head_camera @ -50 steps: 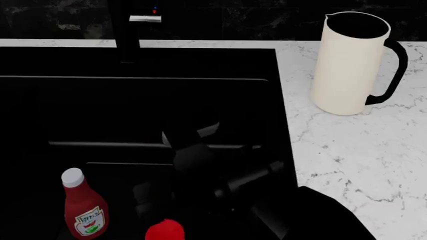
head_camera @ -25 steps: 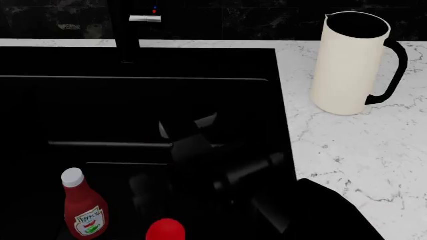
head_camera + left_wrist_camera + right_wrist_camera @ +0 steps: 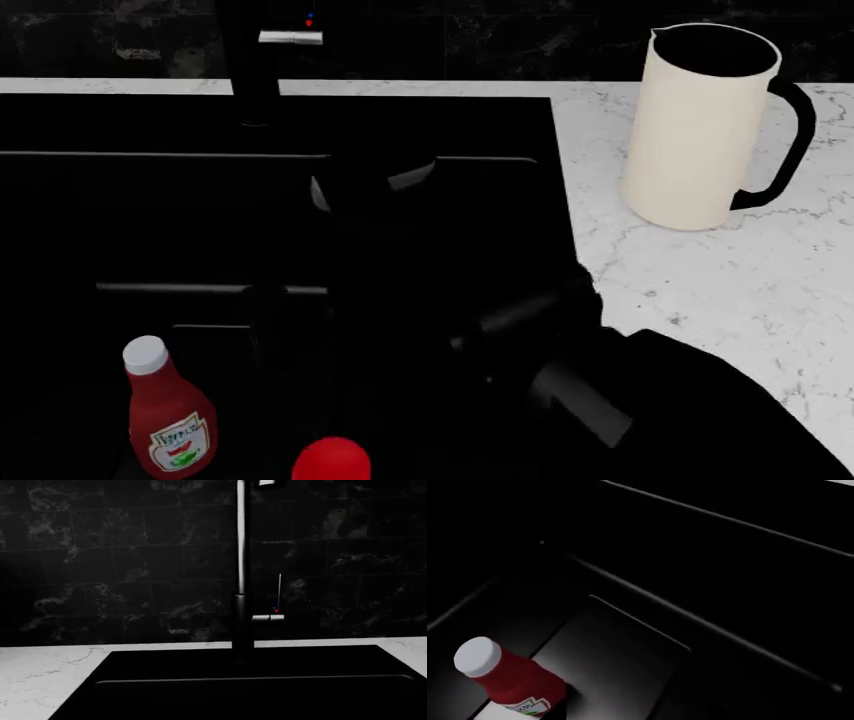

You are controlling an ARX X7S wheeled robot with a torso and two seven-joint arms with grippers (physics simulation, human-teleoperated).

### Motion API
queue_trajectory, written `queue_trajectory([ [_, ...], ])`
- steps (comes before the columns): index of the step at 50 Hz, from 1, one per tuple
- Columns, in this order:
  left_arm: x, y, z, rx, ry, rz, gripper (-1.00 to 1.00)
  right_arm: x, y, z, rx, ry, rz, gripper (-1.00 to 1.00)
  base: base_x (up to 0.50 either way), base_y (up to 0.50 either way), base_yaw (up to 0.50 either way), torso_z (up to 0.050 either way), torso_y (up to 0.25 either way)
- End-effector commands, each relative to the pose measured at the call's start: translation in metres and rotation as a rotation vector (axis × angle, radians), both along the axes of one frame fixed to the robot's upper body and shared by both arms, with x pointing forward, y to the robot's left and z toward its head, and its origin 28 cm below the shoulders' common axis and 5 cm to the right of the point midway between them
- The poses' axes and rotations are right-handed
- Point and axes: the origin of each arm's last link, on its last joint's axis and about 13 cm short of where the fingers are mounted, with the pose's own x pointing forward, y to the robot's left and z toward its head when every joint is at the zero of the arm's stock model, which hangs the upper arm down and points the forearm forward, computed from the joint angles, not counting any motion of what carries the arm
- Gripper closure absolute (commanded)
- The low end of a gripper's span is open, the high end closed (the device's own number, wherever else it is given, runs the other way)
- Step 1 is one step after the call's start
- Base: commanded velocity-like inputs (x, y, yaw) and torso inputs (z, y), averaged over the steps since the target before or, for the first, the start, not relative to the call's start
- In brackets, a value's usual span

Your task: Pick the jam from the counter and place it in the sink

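The jam (image 3: 330, 461) shows only as a red lid at the bottom edge of the head view, standing on the floor of the black sink (image 3: 134, 210). My right arm reaches from the lower right over the basin. Its gripper (image 3: 271, 315) hangs dark against the dark sink, above and apart from the jam, and its jaws cannot be made out. The right wrist view looks down at the sink floor (image 3: 617, 655) with no fingers and no jam in it. The white marble counter (image 3: 694, 300) lies right of the sink. My left gripper does not show.
A red ketchup bottle (image 3: 167, 412) with a white cap stands in the sink left of the jam, the same bottle (image 3: 510, 680) showing under the right wrist camera. A cream pitcher (image 3: 701, 125) stands on the counter at the back right. The black faucet (image 3: 254, 60) rises behind the basin.
My right arm has risen and drawn back toward the faucet, away from the jam. The jam and the ketchup bottle have stayed where they were.
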Motion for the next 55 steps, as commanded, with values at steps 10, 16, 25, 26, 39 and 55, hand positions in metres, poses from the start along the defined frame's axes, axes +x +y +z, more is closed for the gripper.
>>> queue_trajectory([
  [10,-0.001,-0.001,-0.001,-0.022,-0.004,0.007,-1.0,-0.039,-0.017,0.023,0.166,-0.15,0.02,-1.0,0.0,0.0,0.0,0.0,0.0],
  [16,-0.003,-0.001,0.001,-0.019,-0.01,0.008,-1.0,-0.064,-0.027,0.023,0.149,-0.175,0.025,-1.0,0.0,0.0,0.0,0.0,0.0],
  [25,-0.002,-0.002,0.002,-0.018,-0.011,0.005,-1.0,-0.094,-0.04,0.04,0.153,-0.237,0.021,-1.0,0.0,0.0,0.0,0.0,0.0],
  [26,-0.002,-0.002,0.002,-0.017,-0.012,0.006,-1.0,-0.098,-0.042,0.043,0.154,-0.248,0.018,-1.0,0.0,0.0,0.0,0.0,0.0],
  [39,-0.003,-0.003,0.003,-0.014,-0.014,0.003,-1.0,-0.14,-0.066,0.049,0.184,-0.309,-0.019,-1.0,0.0,0.0,0.0,0.0,0.0],
  [55,-0.005,-0.003,0.003,-0.013,-0.017,0.002,-1.0,-0.198,-0.089,0.048,0.265,-0.391,-0.039,-1.0,0.0,0.0,0.0,0.0,0.0],
])
